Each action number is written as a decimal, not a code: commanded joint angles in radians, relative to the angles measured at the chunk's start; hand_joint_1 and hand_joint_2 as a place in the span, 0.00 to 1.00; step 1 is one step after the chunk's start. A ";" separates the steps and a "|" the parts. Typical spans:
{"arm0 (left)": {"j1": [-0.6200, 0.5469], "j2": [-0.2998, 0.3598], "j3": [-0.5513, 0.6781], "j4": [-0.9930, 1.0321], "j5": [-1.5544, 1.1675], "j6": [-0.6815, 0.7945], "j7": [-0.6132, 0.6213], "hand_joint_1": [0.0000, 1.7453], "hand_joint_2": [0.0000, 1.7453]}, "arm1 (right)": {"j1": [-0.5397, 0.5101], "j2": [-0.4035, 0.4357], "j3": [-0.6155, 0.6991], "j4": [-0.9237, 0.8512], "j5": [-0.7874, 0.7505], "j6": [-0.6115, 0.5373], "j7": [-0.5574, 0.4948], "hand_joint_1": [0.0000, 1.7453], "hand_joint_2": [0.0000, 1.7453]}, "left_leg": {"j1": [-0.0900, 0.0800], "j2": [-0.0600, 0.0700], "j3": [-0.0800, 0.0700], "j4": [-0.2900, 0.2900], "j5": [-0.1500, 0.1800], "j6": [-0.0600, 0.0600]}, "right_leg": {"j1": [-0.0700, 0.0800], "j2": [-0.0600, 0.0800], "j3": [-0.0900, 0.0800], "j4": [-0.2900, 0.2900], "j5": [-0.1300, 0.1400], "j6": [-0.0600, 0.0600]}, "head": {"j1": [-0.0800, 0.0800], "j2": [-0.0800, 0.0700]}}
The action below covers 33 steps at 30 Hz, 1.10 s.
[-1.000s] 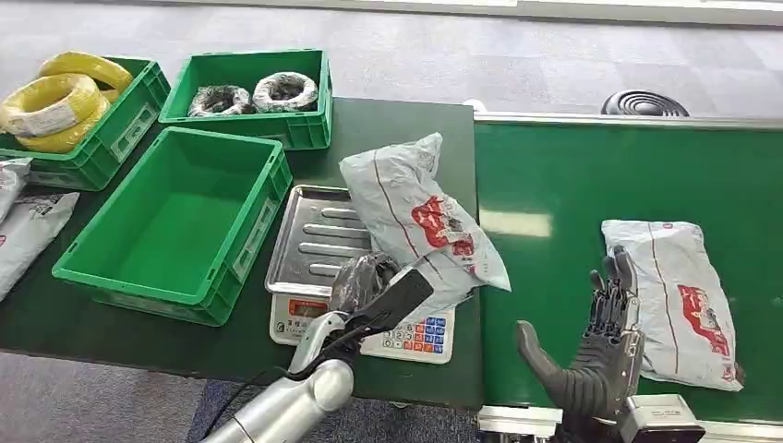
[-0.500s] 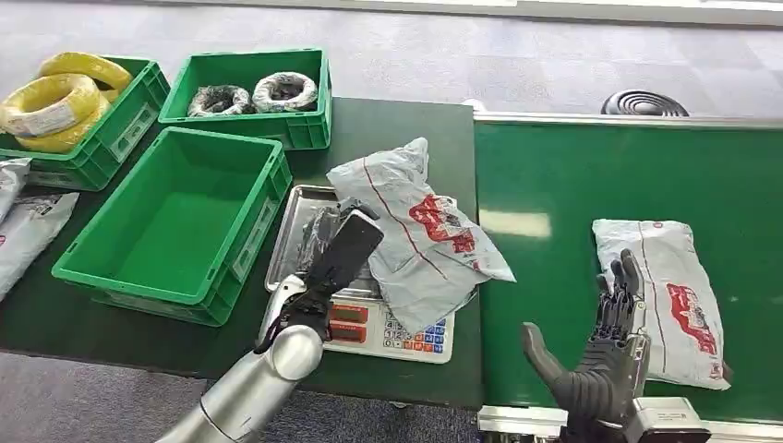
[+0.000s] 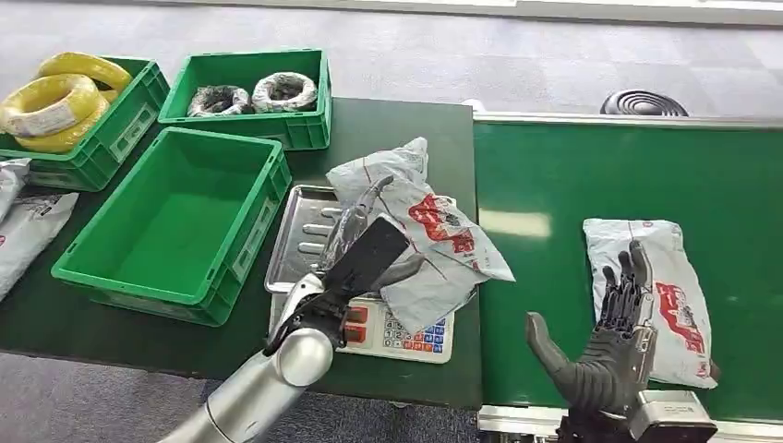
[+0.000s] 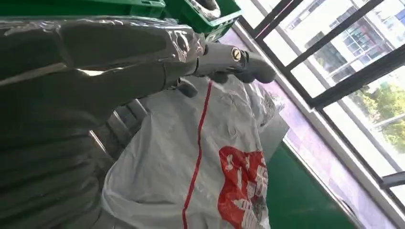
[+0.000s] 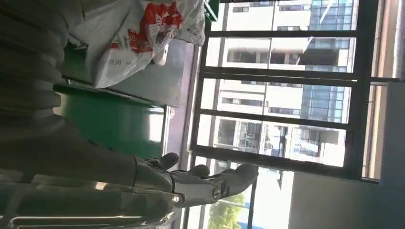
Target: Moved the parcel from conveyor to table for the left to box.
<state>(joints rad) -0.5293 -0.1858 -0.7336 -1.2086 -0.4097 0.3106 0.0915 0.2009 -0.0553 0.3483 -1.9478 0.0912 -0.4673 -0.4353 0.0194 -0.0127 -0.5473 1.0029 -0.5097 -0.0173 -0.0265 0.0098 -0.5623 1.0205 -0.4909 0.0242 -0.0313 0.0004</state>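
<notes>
— Where's the parcel sitting for you?

— In my head view the parcel [image 3: 420, 235] is at the centre of the frame, a grey mailer with a red print, lying crumpled across the right side of the scale [image 3: 365, 277] on the dark green table [image 3: 397, 129]. Its lower right corner overhangs toward the conveyor [image 3: 554, 185].

— And your left hand?

— My left hand [image 3: 365, 254] is just left of centre, over the scale's tray, up against the parcel's left edge. The thumb lies over the bag's lower left part and the fingers [image 3: 355, 217] rise along its left side. From the wrist camera the parcel [image 4: 205, 162] sits right beside the thumb [image 4: 239, 62]. The hand does not have hold of the bag; at most it touches it.

— Right hand?

— My right hand [image 3: 605, 351] is at the lower right, fingers spread and upright, holding nothing. A second parcel [image 3: 651, 295] lies on the belt just behind it.

— The box?

— The empty green crate [image 3: 175, 217] is at the left of the frame, just beside the scale.
</notes>
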 commanded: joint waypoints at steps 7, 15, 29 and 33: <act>-0.052 -0.043 -0.139 0.342 -0.007 -0.065 0.018 0.00 1.00 | -0.099 0.020 -0.001 0.106 -0.022 0.041 0.006 0.00 1.00 | 0.000 0.001 0.002 -0.003 0.001 0.001 | 0.001 0.000 0.002 -0.003 0.001 -0.002 | 0.000 0.000; -0.064 -0.061 -0.163 0.503 -0.141 -0.017 0.050 0.00 1.00 | -0.099 0.036 -0.004 0.103 -0.015 0.090 0.010 0.00 1.00 | 0.000 0.002 0.002 -0.002 0.001 0.001 | 0.001 0.000 0.002 -0.002 0.001 -0.002 | 0.000 0.000; -0.054 -0.063 -0.124 0.523 -0.220 0.021 0.054 0.82 1.00 | -0.093 0.037 -0.006 0.104 -0.017 0.100 0.004 0.00 1.00 | 0.000 0.002 0.002 -0.001 0.000 0.000 | 0.001 0.001 0.002 -0.001 0.001 -0.002 | 0.000 0.000; -0.043 -0.057 -0.108 0.508 -0.225 0.024 0.041 1.00 1.00 | -0.079 0.040 -0.009 0.094 -0.015 0.100 0.003 0.00 1.00 | 0.000 0.002 0.002 -0.002 0.001 0.001 | 0.001 0.001 0.002 -0.002 0.001 -0.002 | 0.000 0.000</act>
<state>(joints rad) -0.5766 -0.2651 -0.8587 -0.7546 -0.6295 0.3410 0.1373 0.1238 -0.0221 0.3487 -1.8944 0.0771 -0.3696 -0.4314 0.0194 -0.0129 -0.5467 1.0027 -0.5097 -0.0173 -0.0265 0.0096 -0.5611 1.0206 -0.4909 0.0242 -0.0317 0.0004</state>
